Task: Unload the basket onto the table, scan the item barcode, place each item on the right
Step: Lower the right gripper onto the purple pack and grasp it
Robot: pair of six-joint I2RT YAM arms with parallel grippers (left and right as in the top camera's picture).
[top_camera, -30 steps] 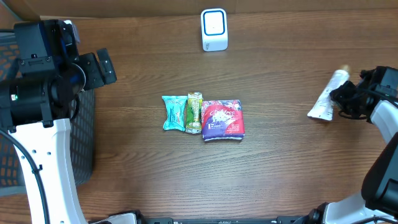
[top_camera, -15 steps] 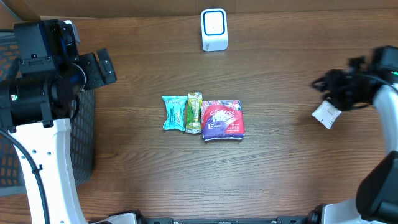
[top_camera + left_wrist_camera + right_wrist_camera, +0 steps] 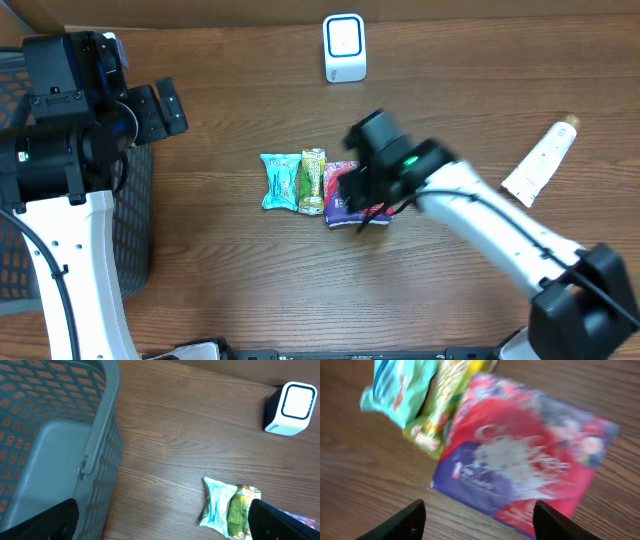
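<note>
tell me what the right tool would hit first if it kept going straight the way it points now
Most likely the red and purple packet: the right tool points down at it, open and straddling its near edge. The picture is blurred, so how far above the packet it sits is unclear.

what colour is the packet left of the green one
The packet is teal, clearest in the left wrist view.
</note>
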